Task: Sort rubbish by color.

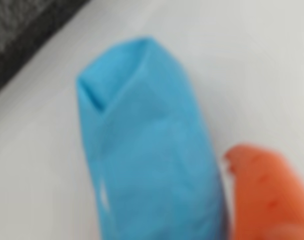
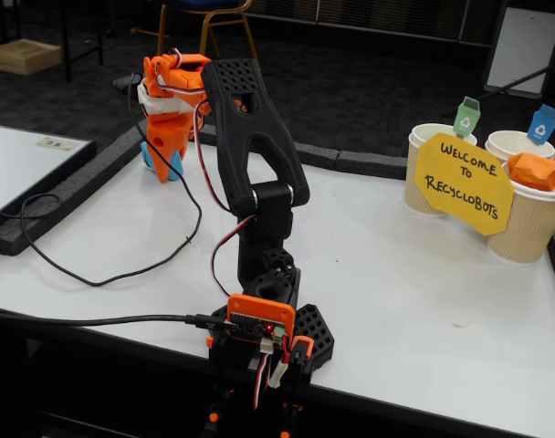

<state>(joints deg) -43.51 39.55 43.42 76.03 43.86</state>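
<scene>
Blue wad (image 1: 147,150) between the tool's (image 2: 163,166) orange fingers (image 1: 269,195).

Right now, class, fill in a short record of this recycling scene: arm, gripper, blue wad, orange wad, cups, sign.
arm: black arm reaching to the table's far left in the fixed view
gripper: orange gripper down around the blue wad
blue wad: blue wad on the white table
orange wad: orange wad in a cup
cups: three paper cups at right
sign: yellow sign reading Welcome to Recyclobots
</scene>
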